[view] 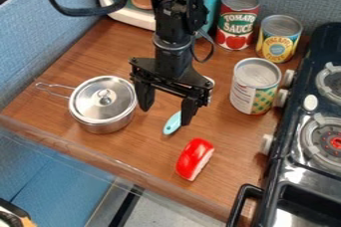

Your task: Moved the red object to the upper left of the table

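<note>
The gripper (165, 110) hangs over the middle of the wooden table (136, 146), its two fingers spread apart with nothing held between them. Below and to the right of it in the camera view, the red object (194, 159) with a pale underside lies on the table near the front edge. A gap separates it from the gripper. The upper left of the table is below the arm's cable.
A lidded metal pot (102, 102) stands left of the gripper. Beneath the gripper lies a light blue utensil (172, 123), partly hidden. Cans (255, 86) stand at the right and back, beside a black stove (309, 171). A teal toy appliance (213, 2) is behind the arm.
</note>
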